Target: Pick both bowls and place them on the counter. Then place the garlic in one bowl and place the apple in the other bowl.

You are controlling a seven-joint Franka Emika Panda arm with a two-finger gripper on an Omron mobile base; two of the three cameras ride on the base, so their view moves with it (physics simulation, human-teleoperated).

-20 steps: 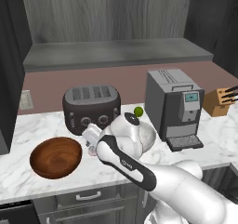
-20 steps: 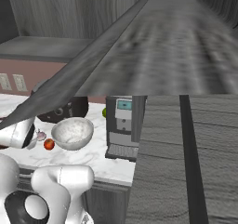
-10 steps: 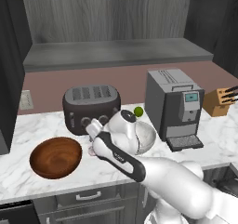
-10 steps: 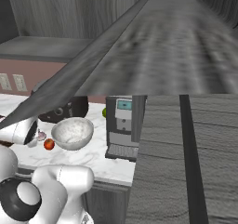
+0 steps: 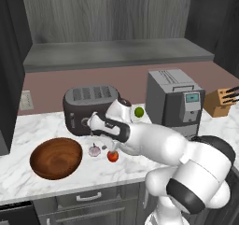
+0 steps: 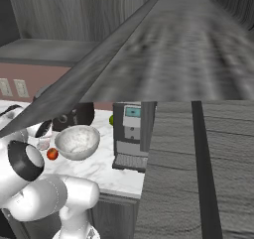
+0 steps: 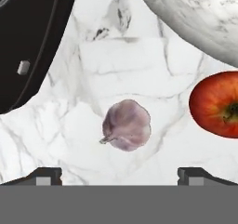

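Over the last second the arm has swung its elbow out to the right: in the left base view the gripper [image 5: 96,135] has moved only a little, at centre-left in front of the toaster [image 5: 91,107], to a spot just above the garlic [image 5: 94,150], and the garlic and the apple [image 5: 112,156], which the arm covered before, now lie in plain sight at centre-left. That reads as the approach for the first fruit pick; both bowls already stand on the marble, so the placing half of the task looks finished and the filling half is just starting. The brown wooden bowl [image 5: 56,157] sits at lower left of the left base view, near the garlic but not touching it, and the white marbled bowl [image 6: 77,142] sits at centre-left of the right base view, with the apple [image 6: 52,154] just beside it. In the hand view the garlic [image 7: 126,125] lies almost dead centre on the marble, the apple [image 7: 215,104] at the right edge, the white bowl [image 7: 195,14] in the upper right corner and the toaster's dark body [image 7: 32,42] at upper left. The jaws are spread about as wide as they go, one fingertip [image 7: 44,175] at lower left and the other at lower right, and between them is nothing: they hold nothing and touch nothing, and the garlic lies beyond the tips, not yet between them.
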